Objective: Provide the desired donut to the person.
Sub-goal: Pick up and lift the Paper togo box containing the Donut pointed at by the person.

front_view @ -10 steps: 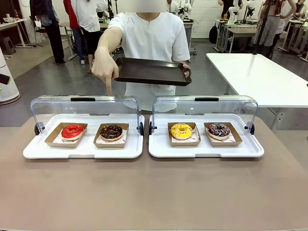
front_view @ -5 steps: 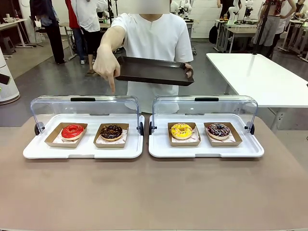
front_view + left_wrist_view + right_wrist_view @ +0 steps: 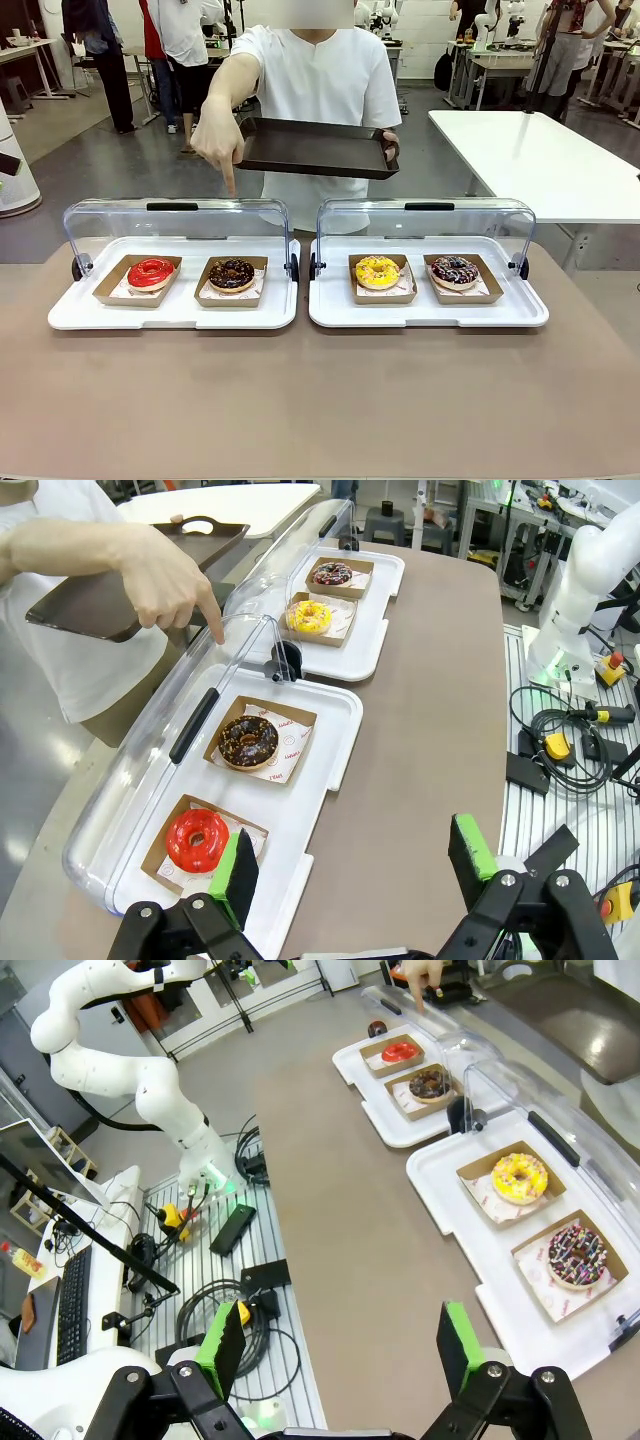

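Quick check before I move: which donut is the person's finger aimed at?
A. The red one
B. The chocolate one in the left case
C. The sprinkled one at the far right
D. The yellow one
B. In the front view the person's pointing hand hangs over the left case, with the fingertip directly above the chocolate donut and well to the side of the red donut.
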You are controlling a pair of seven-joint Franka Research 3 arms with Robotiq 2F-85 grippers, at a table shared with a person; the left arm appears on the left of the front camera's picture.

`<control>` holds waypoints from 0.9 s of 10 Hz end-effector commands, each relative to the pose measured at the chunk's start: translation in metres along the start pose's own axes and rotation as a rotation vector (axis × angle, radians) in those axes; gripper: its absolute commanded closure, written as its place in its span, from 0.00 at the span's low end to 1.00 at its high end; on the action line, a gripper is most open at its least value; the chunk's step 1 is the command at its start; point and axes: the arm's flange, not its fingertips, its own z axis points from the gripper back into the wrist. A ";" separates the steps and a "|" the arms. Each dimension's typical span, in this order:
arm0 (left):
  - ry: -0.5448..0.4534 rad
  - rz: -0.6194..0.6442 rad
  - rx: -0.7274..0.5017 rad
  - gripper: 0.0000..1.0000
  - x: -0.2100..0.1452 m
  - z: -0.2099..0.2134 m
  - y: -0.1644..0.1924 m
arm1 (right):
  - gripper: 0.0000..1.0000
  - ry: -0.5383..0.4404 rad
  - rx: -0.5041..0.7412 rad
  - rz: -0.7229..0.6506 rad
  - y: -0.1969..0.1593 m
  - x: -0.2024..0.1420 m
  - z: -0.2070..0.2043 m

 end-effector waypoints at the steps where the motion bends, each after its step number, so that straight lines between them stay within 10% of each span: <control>1: -0.001 0.000 -0.001 0.00 0.000 0.000 0.001 | 0.00 -0.013 0.009 -0.003 -0.001 -0.001 0.001; 9: 0.726 -0.619 0.069 0.00 0.095 -0.192 0.002 | 0.00 -0.013 0.009 -0.003 -0.001 -0.001 0.001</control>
